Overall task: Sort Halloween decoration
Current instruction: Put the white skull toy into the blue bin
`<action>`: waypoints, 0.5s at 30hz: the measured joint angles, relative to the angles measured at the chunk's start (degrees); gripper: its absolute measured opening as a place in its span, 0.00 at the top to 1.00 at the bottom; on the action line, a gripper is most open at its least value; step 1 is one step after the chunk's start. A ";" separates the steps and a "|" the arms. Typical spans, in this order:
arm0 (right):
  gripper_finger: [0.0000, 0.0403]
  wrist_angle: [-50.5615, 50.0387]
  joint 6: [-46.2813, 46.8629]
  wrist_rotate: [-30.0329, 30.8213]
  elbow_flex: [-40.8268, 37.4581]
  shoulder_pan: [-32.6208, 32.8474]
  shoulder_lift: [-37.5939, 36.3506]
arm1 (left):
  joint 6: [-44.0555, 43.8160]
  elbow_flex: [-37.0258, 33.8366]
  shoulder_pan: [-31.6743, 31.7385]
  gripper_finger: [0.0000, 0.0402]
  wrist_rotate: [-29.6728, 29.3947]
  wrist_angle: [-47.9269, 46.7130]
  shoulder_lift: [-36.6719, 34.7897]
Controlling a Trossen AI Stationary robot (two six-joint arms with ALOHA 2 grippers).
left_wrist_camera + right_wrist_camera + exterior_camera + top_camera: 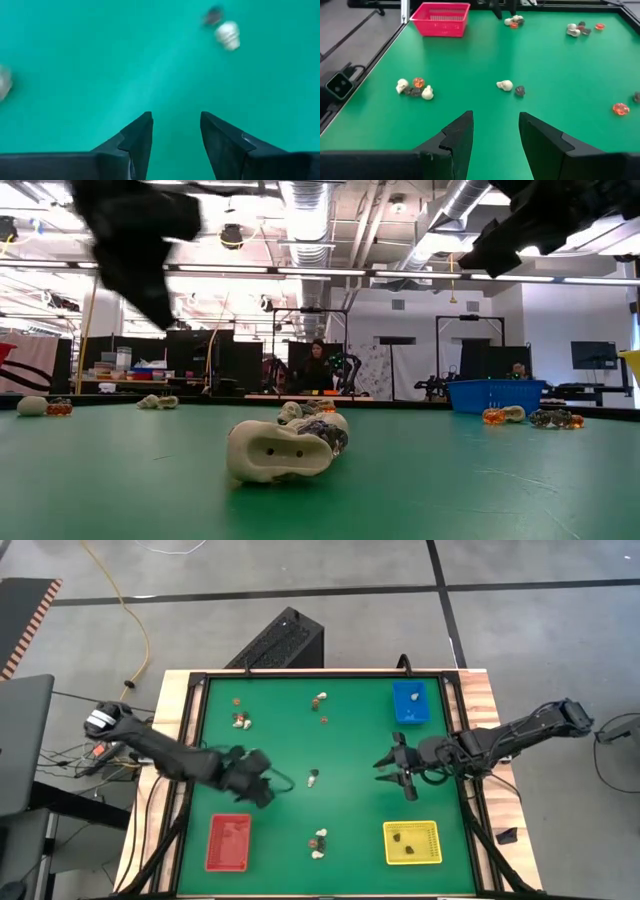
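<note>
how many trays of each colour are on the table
red tray: 1
yellow tray: 1
blue tray: 1
total: 3

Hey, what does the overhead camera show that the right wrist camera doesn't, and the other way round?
Only the high view shows the blue tray and the yellow tray. Only the right wrist view shows the right gripper from behind, fingers apart with nothing between them. Both show the red tray, the green mat and the cream skull trinket near the middle.
</note>
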 joint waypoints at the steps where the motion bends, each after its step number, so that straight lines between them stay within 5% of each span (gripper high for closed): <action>1: 0.53 -0.05 0.59 -0.02 0.00 -0.32 0.00 | 5.05 0.00 2.42 0.63 2.24 4.09 0.93; 4: 0.53 -0.03 1.92 0.00 0.00 -0.96 0.00 | 15.73 0.01 8.40 0.64 10.22 17.47 4.50; 9: 0.53 -0.04 2.00 0.00 0.00 -0.99 0.00 | 17.84 0.02 13.57 0.65 20.93 30.65 12.23; 15: 0.53 -0.45 1.63 -0.02 0.00 -0.83 0.00 | 11.08 0.02 13.82 0.65 19.42 34.03 20.16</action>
